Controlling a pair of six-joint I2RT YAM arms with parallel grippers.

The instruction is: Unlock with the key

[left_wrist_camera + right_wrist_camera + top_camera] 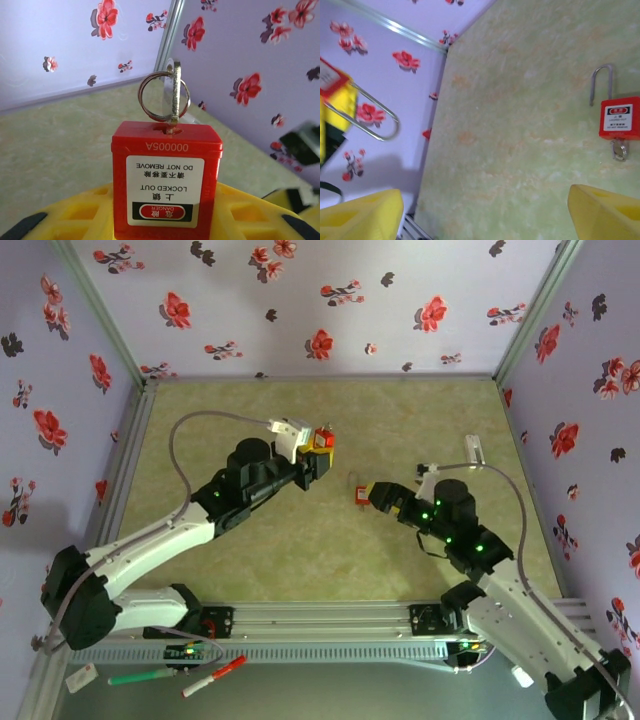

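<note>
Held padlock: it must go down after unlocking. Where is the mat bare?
Bare: the mat along the back wall, and its near stretch ahead of the rail. Crowded: the middle, where the loose padlock lies by the right hand.

Red padlock (166, 185) reads, inverted: 000005A; DO NOT REMOVE; LOCKED OUT; DANGER.
</note>
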